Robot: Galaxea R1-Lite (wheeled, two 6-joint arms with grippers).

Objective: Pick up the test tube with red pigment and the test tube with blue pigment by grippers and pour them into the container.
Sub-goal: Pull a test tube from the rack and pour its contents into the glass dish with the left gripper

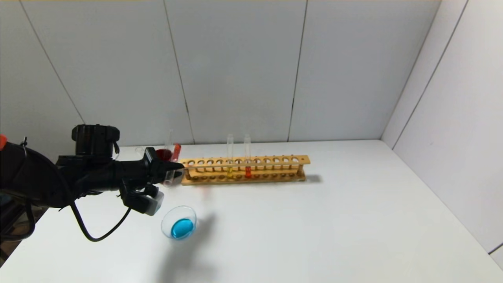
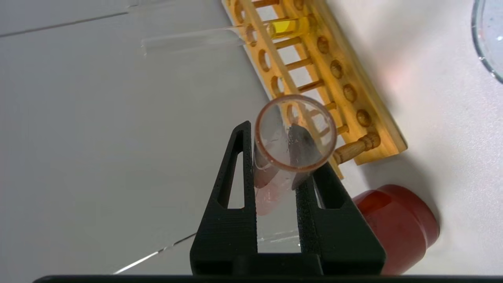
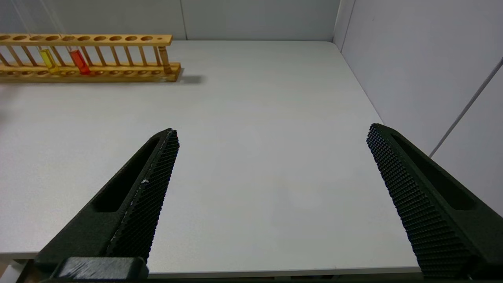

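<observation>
My left gripper (image 1: 175, 169) is shut on a clear test tube with red pigment (image 1: 176, 151), just off the left end of the rack. The tube is tipped: its red end points up and its open mouth (image 2: 295, 133) points down, facing the wrist camera, with pink residue inside. The container (image 1: 167, 222), a shallow glass dish, sits on the table in front of the gripper and holds a pool of blue liquid. No tube with blue pigment shows. My right gripper (image 3: 271, 133) hangs open over the near right of the table, out of the head view.
A wooden rack (image 1: 275, 169) stands at the back with a yellow-liquid tube (image 1: 230, 167) and an orange-red tube (image 1: 247, 165). A dark red cup (image 1: 163, 154) stands behind the left gripper, with a bare clear tube (image 1: 169, 137) by it. Walls close the back and right.
</observation>
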